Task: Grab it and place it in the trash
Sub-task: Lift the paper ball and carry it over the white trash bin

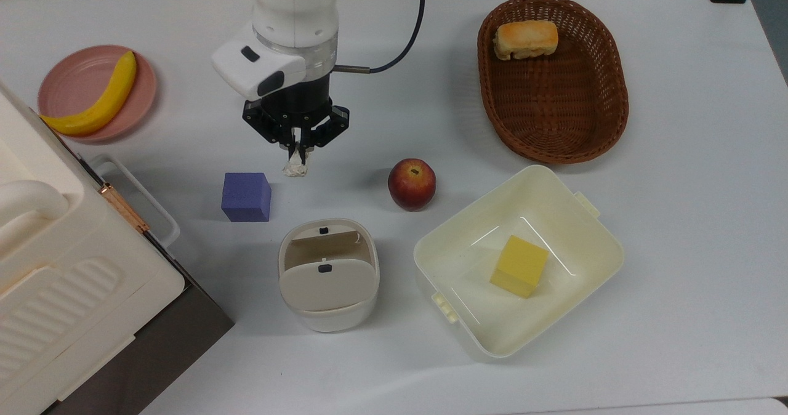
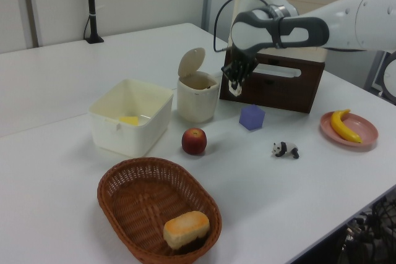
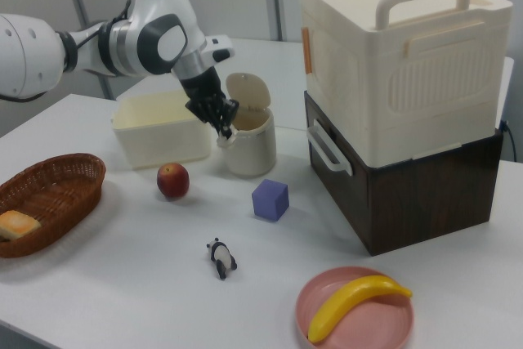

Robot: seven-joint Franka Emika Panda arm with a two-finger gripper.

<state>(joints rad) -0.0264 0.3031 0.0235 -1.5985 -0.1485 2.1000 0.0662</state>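
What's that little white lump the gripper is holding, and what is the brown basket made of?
The lump looks like crumpled off-white paper: matte, creased and irregular. The basket looks like woven wicker or rattan, from its ribbed brown weave, though it could be imitation.

The claw [image 1: 298,151] hangs well above the table [image 1: 677,218], carrying the paper ball [image 1: 295,167]. Below it, toward the top view's bottom, the bin [image 1: 328,274] stands with its flap tipped, the opening uncovered. The purple cube [image 1: 245,196] flanks that path on the top view's left and the apple [image 1: 411,184] on the top view's right, with bare table between them.
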